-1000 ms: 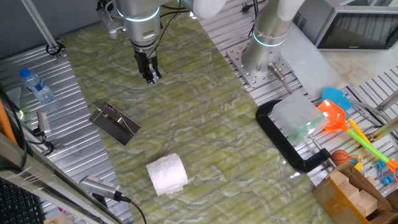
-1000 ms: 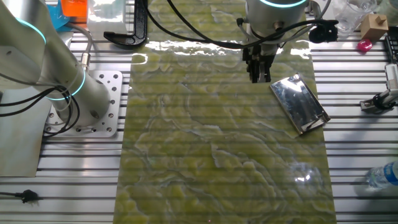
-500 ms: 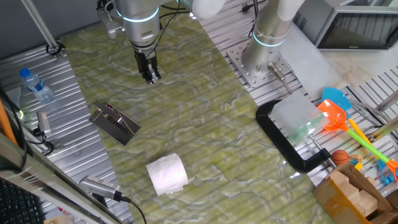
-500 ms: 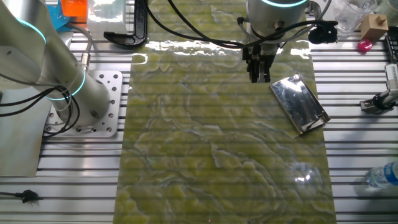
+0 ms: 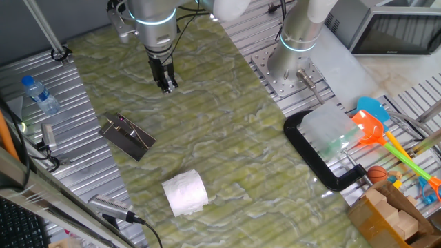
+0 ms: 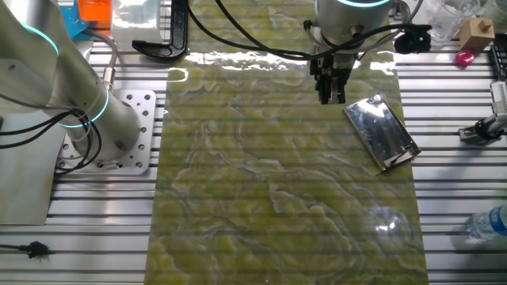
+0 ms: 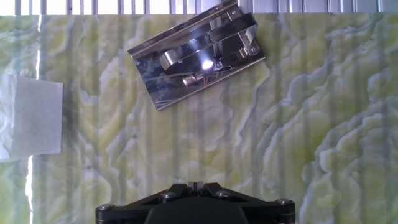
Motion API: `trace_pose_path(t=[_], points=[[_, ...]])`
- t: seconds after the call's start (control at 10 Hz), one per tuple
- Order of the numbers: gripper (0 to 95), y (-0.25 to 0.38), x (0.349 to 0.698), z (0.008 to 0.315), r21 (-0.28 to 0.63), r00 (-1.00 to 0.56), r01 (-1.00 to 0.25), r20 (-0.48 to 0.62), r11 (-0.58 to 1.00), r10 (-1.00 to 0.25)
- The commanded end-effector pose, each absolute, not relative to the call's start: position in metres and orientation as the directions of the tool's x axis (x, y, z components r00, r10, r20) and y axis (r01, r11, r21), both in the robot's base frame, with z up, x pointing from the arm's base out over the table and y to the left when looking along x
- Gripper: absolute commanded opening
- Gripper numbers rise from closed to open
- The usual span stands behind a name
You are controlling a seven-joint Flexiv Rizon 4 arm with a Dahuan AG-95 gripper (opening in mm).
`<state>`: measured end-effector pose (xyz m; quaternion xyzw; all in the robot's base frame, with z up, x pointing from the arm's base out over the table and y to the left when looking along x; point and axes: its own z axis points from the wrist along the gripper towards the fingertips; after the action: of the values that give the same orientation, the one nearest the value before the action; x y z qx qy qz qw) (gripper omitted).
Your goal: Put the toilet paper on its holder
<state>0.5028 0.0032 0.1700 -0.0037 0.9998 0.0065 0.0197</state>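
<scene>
The white toilet paper roll (image 5: 185, 193) lies on its side on the green mat near the front; in the hand view it shows at the left edge (image 7: 31, 116). The holder (image 5: 127, 135), a shiny dark plate with a thin rod, lies flat on the mat's left side; it also shows in the other fixed view (image 6: 381, 132) and in the hand view (image 7: 198, 53). My gripper (image 5: 166, 84) hangs above the far part of the mat, shut and empty, well away from the roll and a little from the holder. It also shows in the other fixed view (image 6: 331, 91).
A clear water bottle (image 5: 39, 94) lies on the slatted table at left. A black C-shaped clamp (image 5: 317, 162) with a clear box sits at right, with coloured toys (image 5: 375, 127) beyond. A second arm's base (image 5: 296, 48) stands at the back.
</scene>
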Motion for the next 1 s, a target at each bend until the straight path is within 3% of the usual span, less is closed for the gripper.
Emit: trace_pose_path(t=[0.1, 1.0], points=[[0.0, 0.008, 0.505, 0.168, 0.004, -0.999, -0.01, -0.039, 1.0, -0.01], [0.0, 0.038, 0.526, 0.167, 0.006, -0.999, 0.024, -0.044, 1.0, 0.025]])
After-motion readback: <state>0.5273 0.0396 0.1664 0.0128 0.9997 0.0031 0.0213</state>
